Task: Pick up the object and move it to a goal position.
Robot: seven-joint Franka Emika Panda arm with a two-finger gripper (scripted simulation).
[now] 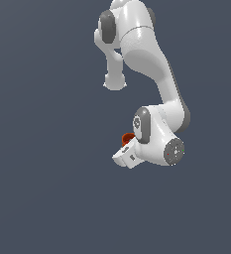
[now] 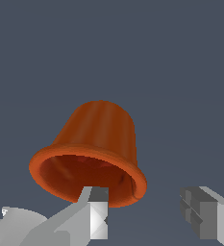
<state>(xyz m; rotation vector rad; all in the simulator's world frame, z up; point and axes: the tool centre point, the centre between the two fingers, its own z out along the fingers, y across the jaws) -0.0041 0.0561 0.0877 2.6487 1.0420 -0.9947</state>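
With the wrist view taken first, two grey fingers (image 2: pixel 96 216) seen in the foreground, jaws standing apart with a gap between them; gripper (image 2: pixel 149 216) therefore spread, clamped on nothing. One fingertip overlapping the flared rim of the orange-red cup (image 2: pixel 101 139) in the picture; contact or mere overlap cannot be told. Other finger well apart from the cup, nothing between it and the first finger but part of the rim and background. Cup tilted, open mouth turned toward the camera, hollow inside visible and darker than the outer wall, faint vertical ribs on the side, rounded closed end pointing away. Not clamped between the fingers: lying mostly off to the side of the nearer-seen one and beyond its tip. Farther off, in the exterior view, white hand of the gripper (image 1: pixel 125 158) low on the arm, angled toward the exterior view's left, fingers themselves too small to make out. Only a small red sliver of the cup (image 1: pixel 126 137) showing just above the hand, tucked against the grey-capped wrist joint (image 1: pixel 142 125). White arm (image 1: pixel 151 59) rising behind to the upper edge of the picture. Plain dark blue-grey background (image 1: pixel 37 173) all round in both views, no surface edge distinguishable.
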